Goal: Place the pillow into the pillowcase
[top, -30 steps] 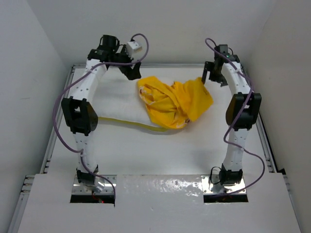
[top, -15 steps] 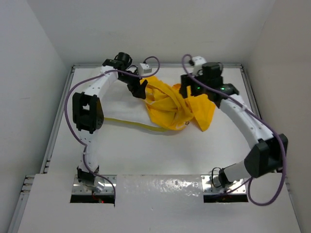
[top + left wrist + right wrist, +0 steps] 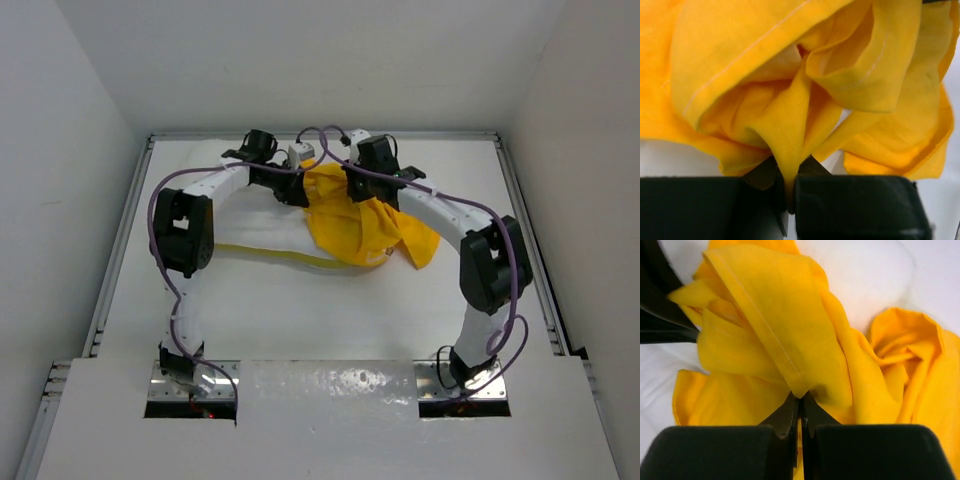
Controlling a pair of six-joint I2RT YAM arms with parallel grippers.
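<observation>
Yellow cloth sits bunched at the far middle of the bench [image 3: 300, 310]. This is the pillowcase [image 3: 365, 225], heaped on the R end of the pillow [image 3: 250, 222]. The pillow lies flat across the far L-centre w/ its yellow band [image 3: 265, 251] along the near edge. L arm [image 3: 215, 185] rises from its base, bends at the elbow and reaches far and rightward, wrist low at the cloth's far L edge. L jaws are nearly together, pinching a thin fold of pillowcase [image 3: 790, 80] that fans up and out in the wrist view. R arm [image 3: 440, 208] arches up from its base over the elbow, then runs far-left across the cloth, wrist at its far edge, just beside the L wrist. R jaws are likewise narrow, nipping a hemmed fold of pillowcase [image 3: 775, 330]; white pillow [image 3: 865, 275] shows behind it. Vs 0.5 s ago: R elbow has pulled in from the far R and the forearm has swung further L. L wrist has nudged R, so the two wrists are closer. 1 s ago they were well apart, the R one at the cloth's R corner. Cloth is now more gathered, its R lobe about where it was.
</observation>
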